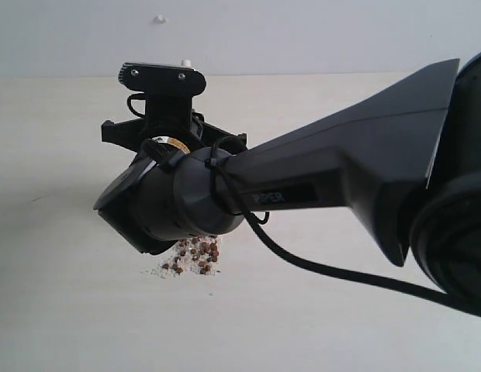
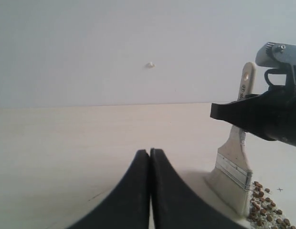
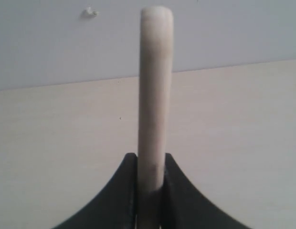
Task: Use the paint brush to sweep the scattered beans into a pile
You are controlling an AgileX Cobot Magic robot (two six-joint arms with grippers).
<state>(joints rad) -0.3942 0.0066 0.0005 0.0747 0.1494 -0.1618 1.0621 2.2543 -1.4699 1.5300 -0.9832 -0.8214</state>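
Handle of flat, whitish wooden, white-bristled paint brush (image 2: 232,167) clenched in right gripper (image 3: 151,164); bristles down on pale table (image 2: 67,143) just beside small reddish-brown beans (image 1: 195,254); left gripper (image 2: 149,160) closed, empty. Advised: short, light inward strokes.

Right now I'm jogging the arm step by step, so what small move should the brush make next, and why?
Probably a short push of the bristles into the beans. The right hand is shut on the paint brush, whose bristles seem to touch the table just beside the beans, and these lie loosely spread, not heaped.
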